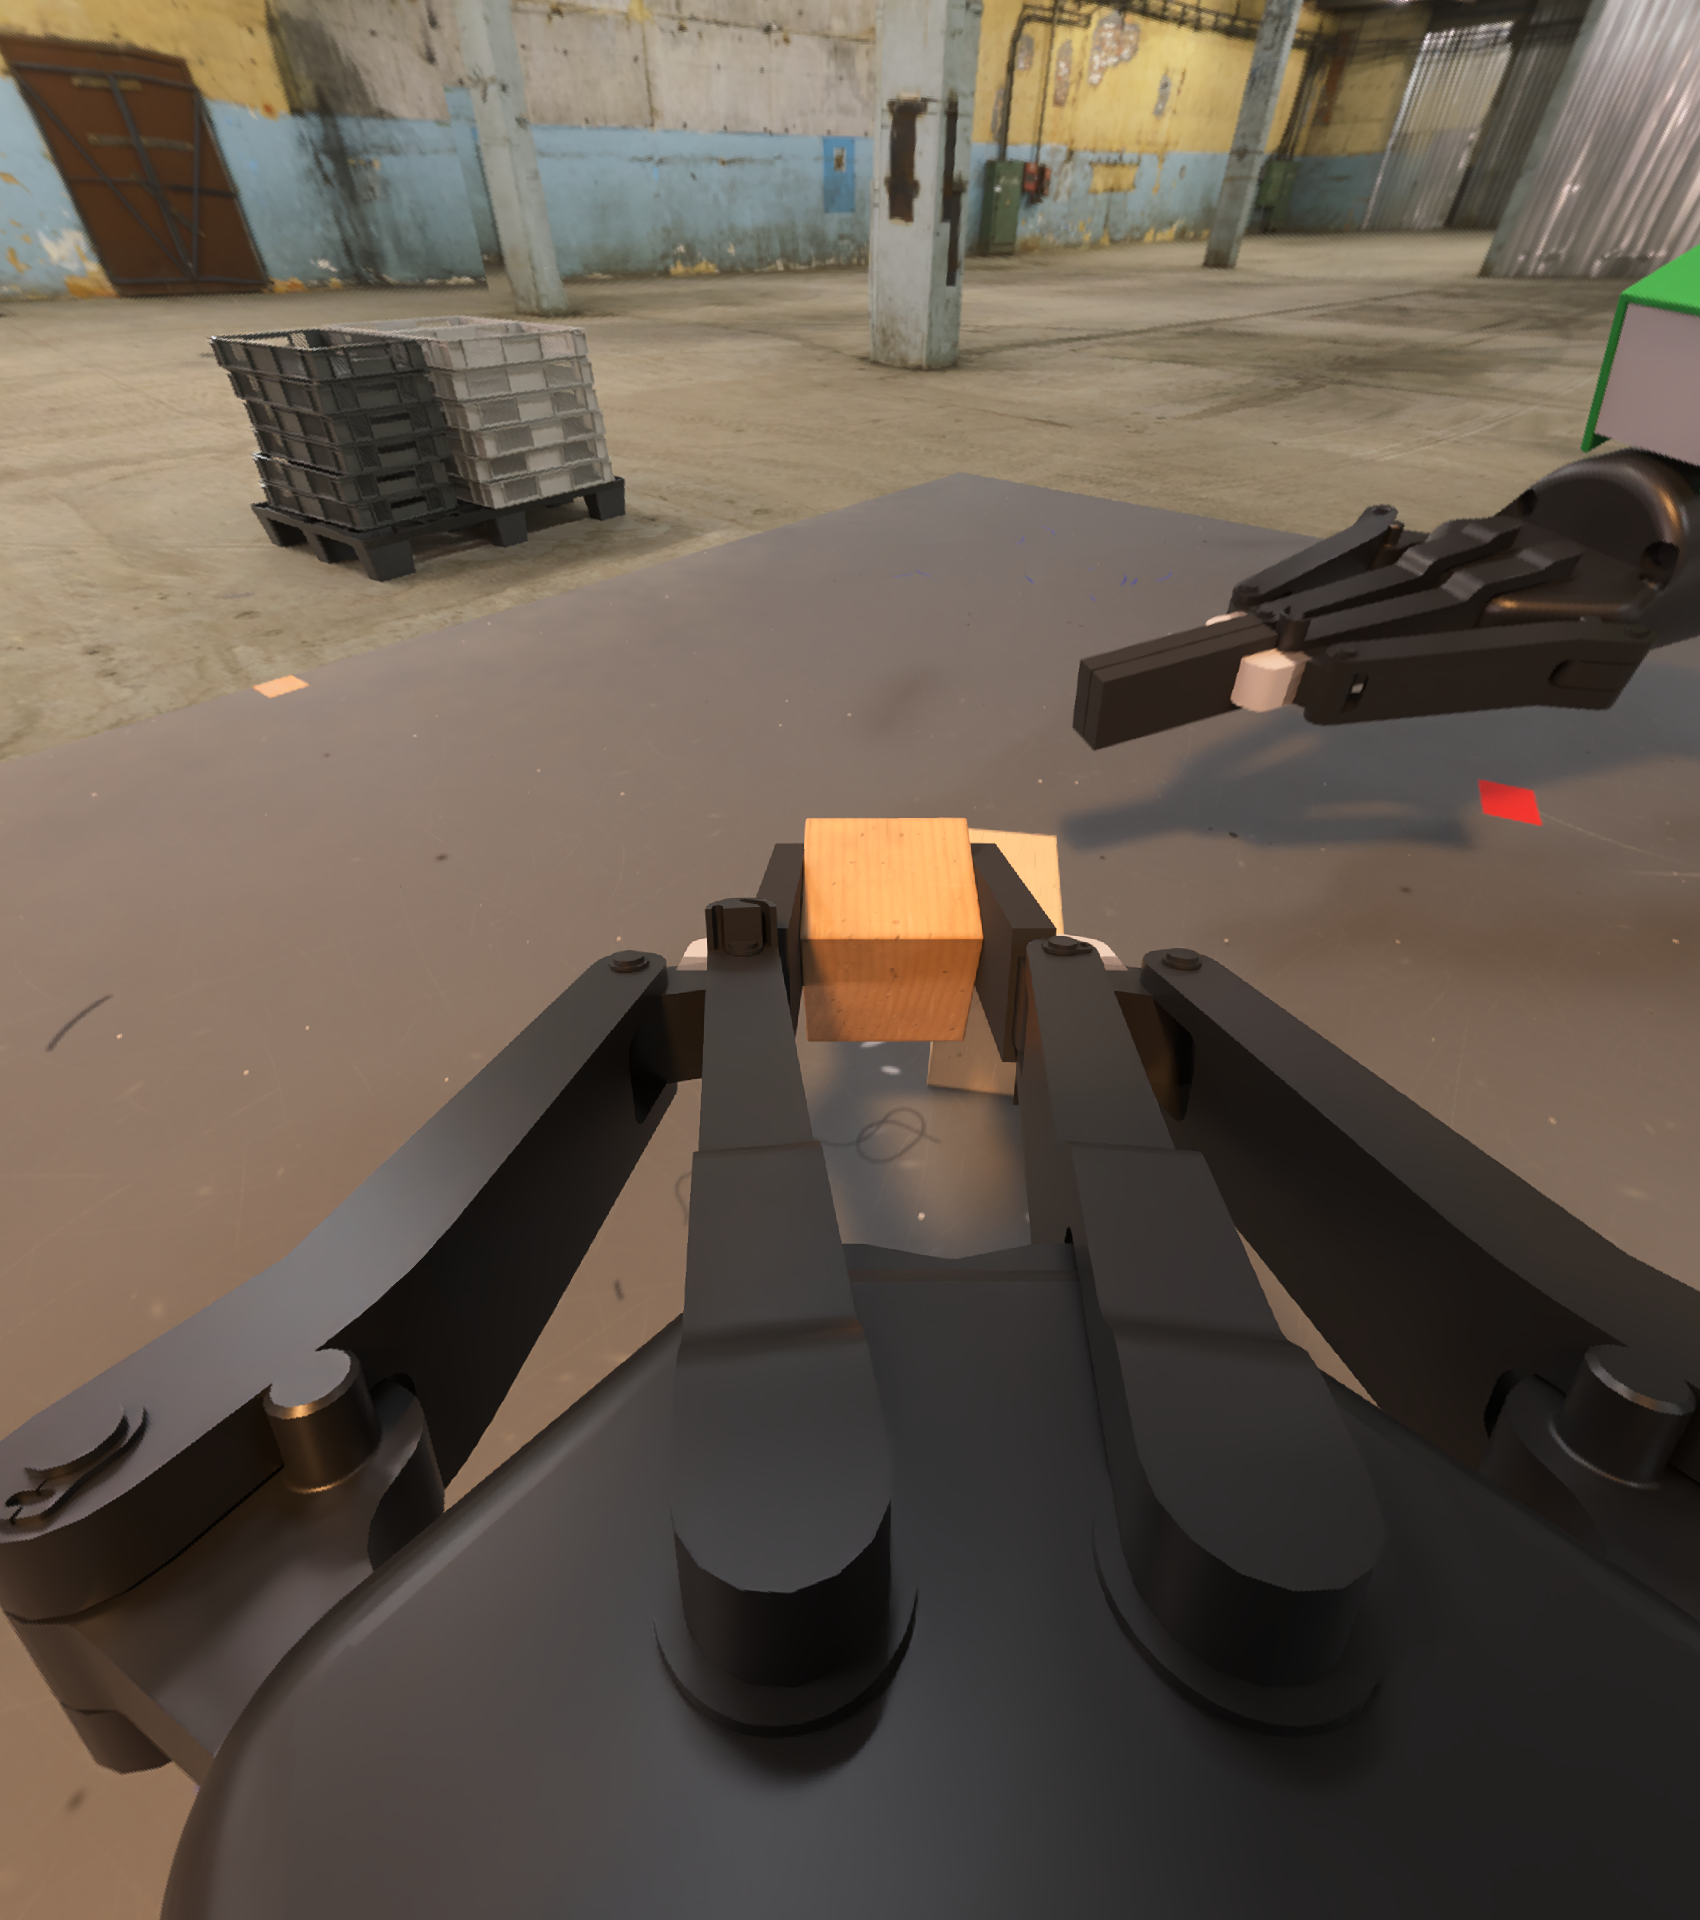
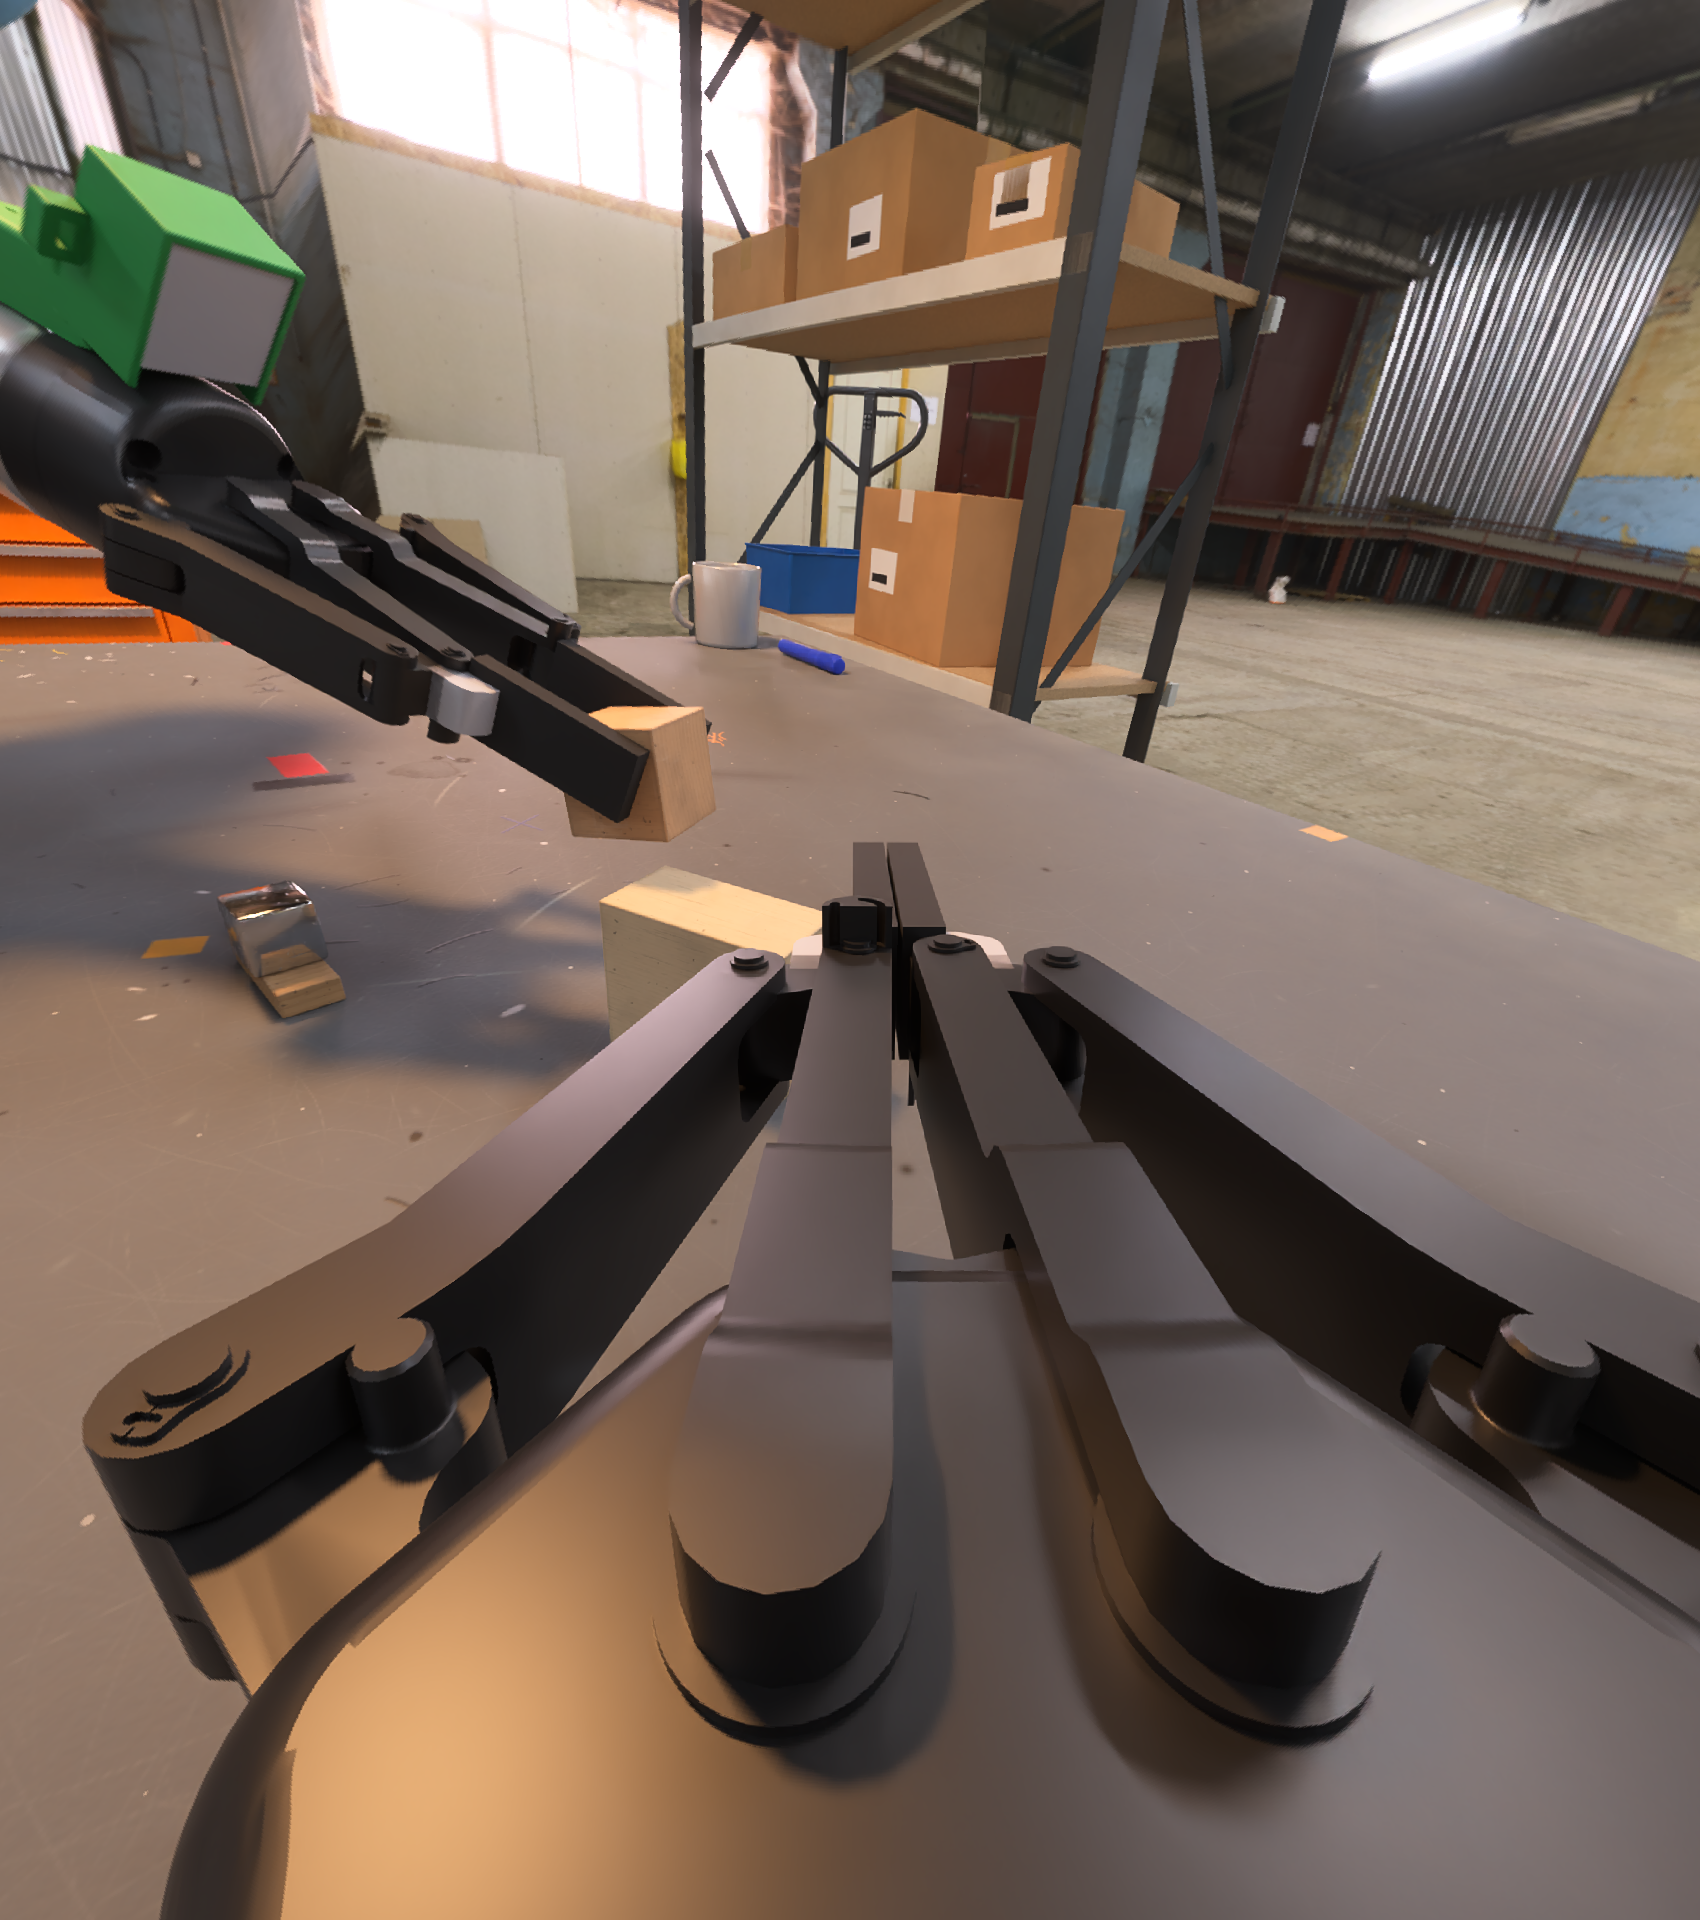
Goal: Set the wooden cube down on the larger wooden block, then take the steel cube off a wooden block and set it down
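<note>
Wooden cube (image 1: 890, 925) pinched in left gripper (image 1: 893, 940), held above larger wooden block (image 2: 695, 935), not touching. Right gripper (image 2: 896, 883) pressed together, empty. Placing step; next: lower squarely, release.

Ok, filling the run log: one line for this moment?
left tool: shut on wooden cube | above larger wooden block | right tool: shut, empty | steel cube: untouched
</note>
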Motion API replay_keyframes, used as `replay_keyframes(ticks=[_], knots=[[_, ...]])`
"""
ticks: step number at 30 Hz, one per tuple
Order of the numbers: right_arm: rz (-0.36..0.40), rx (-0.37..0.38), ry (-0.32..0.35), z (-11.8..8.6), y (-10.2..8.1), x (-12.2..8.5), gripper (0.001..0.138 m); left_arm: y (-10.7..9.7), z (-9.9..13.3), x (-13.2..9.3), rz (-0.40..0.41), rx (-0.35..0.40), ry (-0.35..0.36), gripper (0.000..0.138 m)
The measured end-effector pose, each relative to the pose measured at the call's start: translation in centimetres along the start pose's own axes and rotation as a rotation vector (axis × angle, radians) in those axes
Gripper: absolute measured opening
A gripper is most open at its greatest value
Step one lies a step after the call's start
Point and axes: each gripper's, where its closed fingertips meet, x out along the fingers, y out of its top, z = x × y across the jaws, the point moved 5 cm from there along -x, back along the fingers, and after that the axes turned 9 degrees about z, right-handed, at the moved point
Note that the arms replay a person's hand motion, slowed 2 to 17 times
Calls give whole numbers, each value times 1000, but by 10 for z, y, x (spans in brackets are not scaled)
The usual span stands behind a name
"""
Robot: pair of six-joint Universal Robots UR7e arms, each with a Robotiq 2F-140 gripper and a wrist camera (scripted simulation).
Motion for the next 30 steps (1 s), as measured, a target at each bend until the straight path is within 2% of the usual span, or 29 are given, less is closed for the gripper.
replay_keyframes(ticks=[3, 7, 14, 30], knots=[[2, 2, -7, 1, 0, 0, 1, 9, 8, 6, -4, 18, 9, 40], [5, 8, -10, 2, 0, 0, 1, 16, 21, 17, -38, 70, -16, 40], [11, 12, -10, 2, 1, -1, 1, 14, 30, 36, -105, 143, -18, 40], [8, -4, -7, 0, 0, -1, 1, 10, 34, 50, -117, 115, -36, 40]])
